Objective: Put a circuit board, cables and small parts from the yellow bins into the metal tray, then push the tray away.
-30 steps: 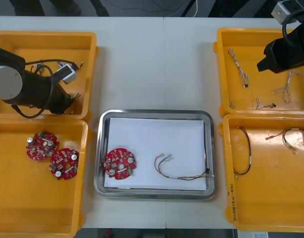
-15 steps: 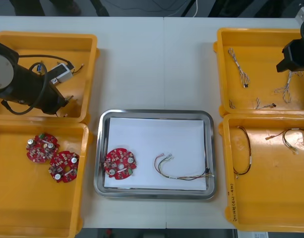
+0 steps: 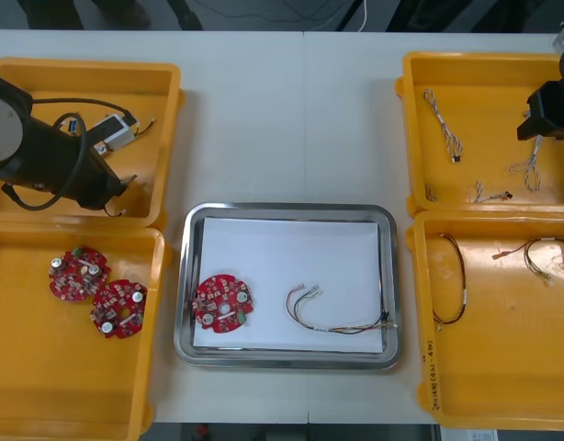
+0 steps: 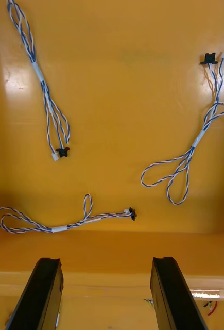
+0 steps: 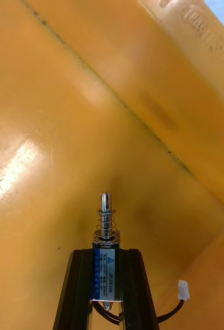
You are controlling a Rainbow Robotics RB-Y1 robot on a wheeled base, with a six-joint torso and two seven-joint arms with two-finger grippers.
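The metal tray (image 3: 287, 213) holds a circuit board (image 3: 223, 302) and a red and yellow cable (image 3: 337, 317). Far-left of it the left gripper (image 5: 105, 256) clamps a small metal part (image 5: 106, 240). Far-right, the right gripper (image 4: 104, 268) gapes over twisted cables (image 4: 195, 144), none grasped, and the push is not yet done.

The left arm (image 3: 52, 161) is a thick matte-black tube capped by a round grey disc (image 3: 1, 138). A thin black cable (image 3: 39, 209) loops along it, and a small white and grey block (image 3: 117, 134) sits near its wrist. The right arm (image 3: 548, 112) is a blocky black shape. The right gripper (image 4: 105, 265) has broad, flat black fingers (image 4: 42, 294) with glossy edges. The left gripper (image 5: 106, 255) has narrower black fingers (image 5: 78, 289).
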